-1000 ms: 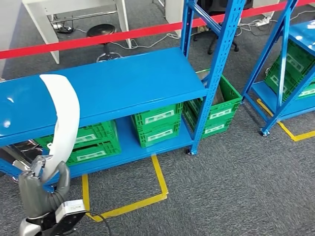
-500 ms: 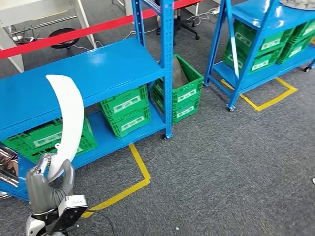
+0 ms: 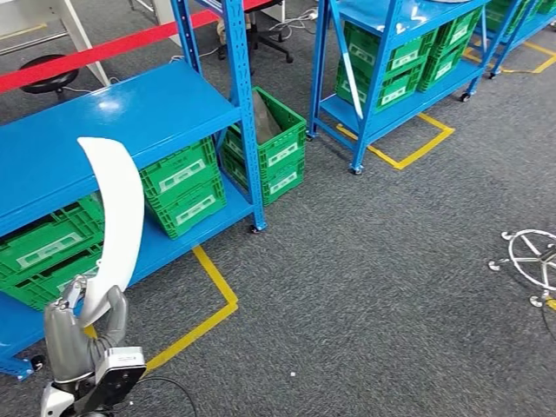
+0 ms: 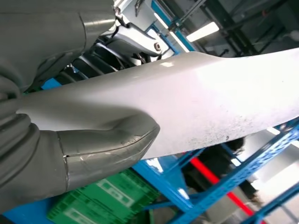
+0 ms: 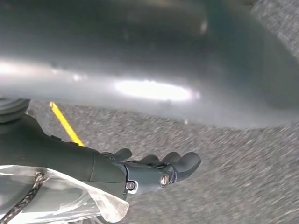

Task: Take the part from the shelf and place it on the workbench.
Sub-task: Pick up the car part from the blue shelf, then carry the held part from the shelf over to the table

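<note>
The part (image 3: 118, 217) is a long, curved white panel, standing upright at the lower left of the head view. My left hand (image 3: 82, 334) grips its lower end, fingers wrapped around it. In the left wrist view the white part (image 4: 211, 102) runs across the picture with my grey thumb (image 4: 105, 144) pressed against it. My right hand (image 5: 151, 170) hangs over grey carpet with its dark fingers stretched out and nothing in them. The blue shelf (image 3: 98, 122) stands behind the part on the left.
Green crates (image 3: 183, 187) sit on the shelf's lower level, and another green crate (image 3: 268, 143) stands on the floor beside it. A second blue rack (image 3: 387, 52) with crates is at the back right. Yellow floor tape (image 3: 209, 304) and a white wheeled base (image 3: 534, 261) lie on grey carpet.
The camera has turned right, so the shelf has slid left and more open carpet and a second rack have come in. The part stays in my left hand.
</note>
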Controlling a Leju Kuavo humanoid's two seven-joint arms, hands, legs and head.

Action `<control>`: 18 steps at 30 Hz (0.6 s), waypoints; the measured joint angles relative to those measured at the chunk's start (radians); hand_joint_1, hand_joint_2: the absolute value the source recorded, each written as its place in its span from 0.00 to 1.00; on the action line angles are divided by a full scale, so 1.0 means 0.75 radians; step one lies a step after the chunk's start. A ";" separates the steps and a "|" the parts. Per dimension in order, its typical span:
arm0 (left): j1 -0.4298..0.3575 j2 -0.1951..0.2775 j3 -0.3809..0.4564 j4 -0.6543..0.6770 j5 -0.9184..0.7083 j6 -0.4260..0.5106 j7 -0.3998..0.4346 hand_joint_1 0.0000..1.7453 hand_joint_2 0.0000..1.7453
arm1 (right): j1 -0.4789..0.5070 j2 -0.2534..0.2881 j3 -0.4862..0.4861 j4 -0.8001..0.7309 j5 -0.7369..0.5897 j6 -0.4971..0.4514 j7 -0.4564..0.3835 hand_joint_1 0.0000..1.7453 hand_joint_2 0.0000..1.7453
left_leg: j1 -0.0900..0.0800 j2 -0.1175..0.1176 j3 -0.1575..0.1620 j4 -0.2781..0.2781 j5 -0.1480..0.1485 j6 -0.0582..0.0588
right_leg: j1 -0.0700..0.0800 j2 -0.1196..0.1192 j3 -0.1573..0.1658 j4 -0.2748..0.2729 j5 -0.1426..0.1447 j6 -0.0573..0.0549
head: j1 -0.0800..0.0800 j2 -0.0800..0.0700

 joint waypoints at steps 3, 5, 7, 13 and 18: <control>0.020 -0.002 0.020 0.000 0.058 -0.033 -0.035 1.00 1.00 | -0.006 -0.005 0.018 0.007 0.024 -0.017 -0.022 0.00 0.00 | 0.002 0.062 -0.036 0.003 0.026 -0.004 | -0.009 -0.062 -0.070 0.236 -0.155 0.019 | 0.007 0.000; 0.030 -0.003 0.044 0.000 0.086 -0.058 -0.054 1.00 1.00 | -0.008 -0.011 0.030 0.020 0.035 -0.034 -0.032 0.00 0.00 | 0.004 0.103 -0.060 0.011 0.039 -0.013 | -0.018 -0.074 -0.029 0.258 -0.168 0.033 | 0.007 0.000; 0.035 -0.007 0.069 0.000 0.107 -0.082 -0.072 1.00 1.00 | -0.009 -0.017 0.040 0.035 0.040 -0.053 -0.044 0.00 0.00 | 0.009 0.136 -0.078 0.028 0.043 -0.024 | -0.027 -0.104 0.104 0.100 -0.122 0.046 | 0.007 0.000; 0.038 -0.039 0.120 -0.016 0.113 -0.163 -0.101 1.00 1.00 | -0.008 -0.018 0.055 0.055 0.029 -0.057 -0.069 0.00 0.00 | 0.011 0.174 -0.112 0.082 0.037 -0.068 | -0.016 -0.122 0.206 -0.084 -0.090 -0.002 | 0.006 0.000; 0.041 -0.052 0.134 -0.019 0.101 -0.180 -0.101 1.00 1.00 | -0.004 -0.016 0.057 0.052 0.008 -0.049 -0.061 0.00 0.00 | 0.025 0.052 -0.227 0.384 -0.155 -0.090 | -0.017 -0.062 0.184 -0.085 -0.060 -0.039 | 0.003 0.000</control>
